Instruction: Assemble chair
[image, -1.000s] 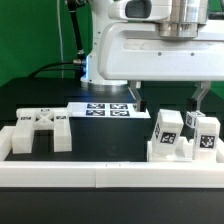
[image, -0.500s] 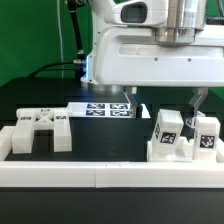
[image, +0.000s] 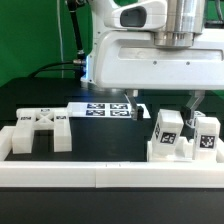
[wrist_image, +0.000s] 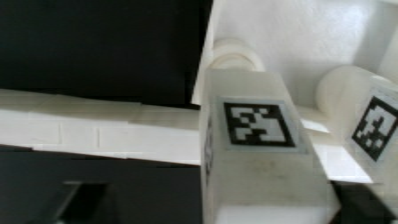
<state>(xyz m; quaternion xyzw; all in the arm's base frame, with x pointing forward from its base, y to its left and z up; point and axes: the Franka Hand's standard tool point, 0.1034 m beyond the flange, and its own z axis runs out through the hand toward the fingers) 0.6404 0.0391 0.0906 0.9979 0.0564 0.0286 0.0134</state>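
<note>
Though the gripper (image: 196, 106) hangs close over the chunky matte-white chair posts (image: 165, 136) w/ b&w tags at the exterior view's right, its fingers are wide open and nothing's held.

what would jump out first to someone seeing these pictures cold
The bulky white robot arm fills the top of the exterior view, over the black table. Below it, at that view's right, stand chunky matte white chair blocks with black-and-white marker tags; one looms close in the wrist view. Another tagged white chair part lies at the left, behind the long low white border rail.
</note>
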